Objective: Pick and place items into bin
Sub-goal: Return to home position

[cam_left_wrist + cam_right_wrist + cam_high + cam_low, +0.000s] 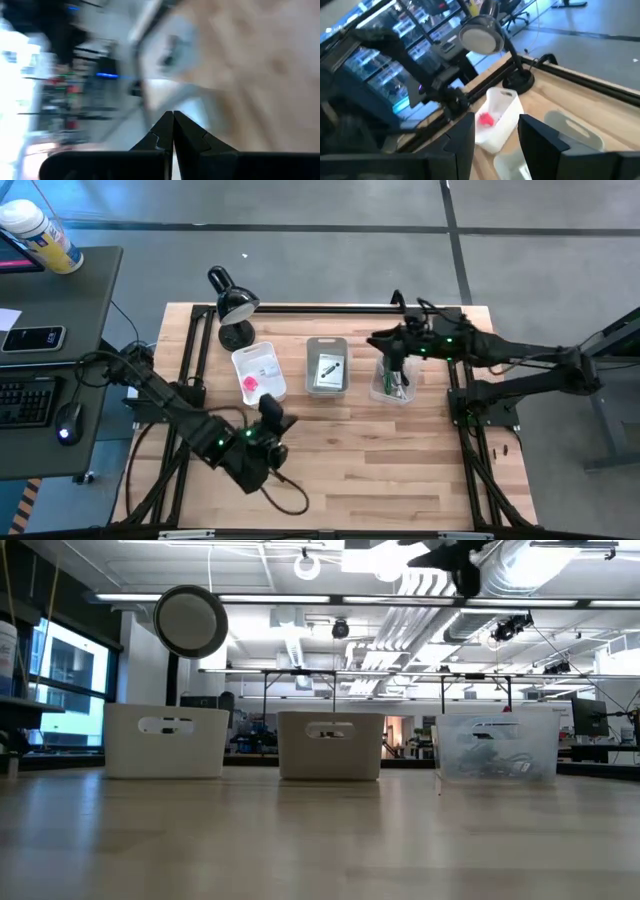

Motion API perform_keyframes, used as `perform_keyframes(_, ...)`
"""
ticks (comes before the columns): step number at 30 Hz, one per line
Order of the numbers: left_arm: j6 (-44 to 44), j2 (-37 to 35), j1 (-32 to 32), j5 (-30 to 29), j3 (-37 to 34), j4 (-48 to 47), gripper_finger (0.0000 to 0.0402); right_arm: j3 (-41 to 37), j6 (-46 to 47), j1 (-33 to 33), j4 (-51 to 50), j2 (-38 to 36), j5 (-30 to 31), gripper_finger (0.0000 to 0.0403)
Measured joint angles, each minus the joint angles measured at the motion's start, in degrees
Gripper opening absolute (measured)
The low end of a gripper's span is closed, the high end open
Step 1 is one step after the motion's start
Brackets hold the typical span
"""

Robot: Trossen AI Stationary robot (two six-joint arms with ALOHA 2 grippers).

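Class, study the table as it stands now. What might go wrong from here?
1. The right pincer hangs open above the clear bin of cords; dipping could snag one.
2. The left pincer, shut, sits near the white bin; a wide swing might knock it.

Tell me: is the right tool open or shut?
Open. The right wrist view shows the right tool with its dark fingers well apart; the white bin and a pink item show through the gap.
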Motion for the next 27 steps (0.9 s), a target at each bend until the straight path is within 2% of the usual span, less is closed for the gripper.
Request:
perform_keyframes(2,8.7,-0.1,2.4,-3.9,0.9,5.3,0.0001,0.0,-0.8,0.3,-3.7,-2.8,-0.7,0.0140)
perform_keyframes(4,21.0,-0.1,5.9,-2.1,0.9,12.5,0.0001,0.0,-3.2,1.4,-7.5,-5.5,0.0,0.0140)
perform_keyframes(5,26.9,0.0,7.9,2.8,0.9,15.9,0.0001,0.0,-5.6,2.4,-8.5,-6.8,1.0,0.0140)
perform_keyframes(7,34.3,0.0,12.0,18.3,0.9,21.4,0.0001,0.0,-10.3,5.1,-10.4,-9.3,3.9,0.0140)
perform_keyframes(12,32.4,0.2,21.2,36.3,0.9,25.0,0.0001,0.0,-28.7,12.8,-11.6,-15.4,4.5,0.0140)
perform_keyframes(14,33.2,0.3,23.5,40.8,0.8,25.5,0.0001,0.0,-31.1,14.6,-15.8,-18.1,8.8,0.0140)
perform_keyframes(16,33.7,-0.3,25.2,43.0,0.8,26.0,0.0001,-1.2,-31.3,15.2,-20.0,-21.6,14.9,0.0140)
perform_keyframes(18,32.9,-1.3,26.1,44.1,0.8,26.7,0.0001,-4.1,-31.5,15.2,-20.9,-27.2,18.2,0.0140)
perform_keyframes(21,31.6,-3.1,27.5,44.8,0.5,27.4,0.0001,-11.2,-32.7,15.1,-18.4,-38.6,17.3,0.0140)
perform_keyframes(25,31.2,-6.7,29.8,44.8,-4.3,35.1,0.0001,-21.2,-33.8,15.1,-15.6,-55.3,15.7,0.0140)
perform_keyframes(27,30.4,-9.1,31.3,46.5,-8.9,41.6,0.0001,-23.7,-33.7,15.1,-14.1,-56.8,16.5,0.0140)
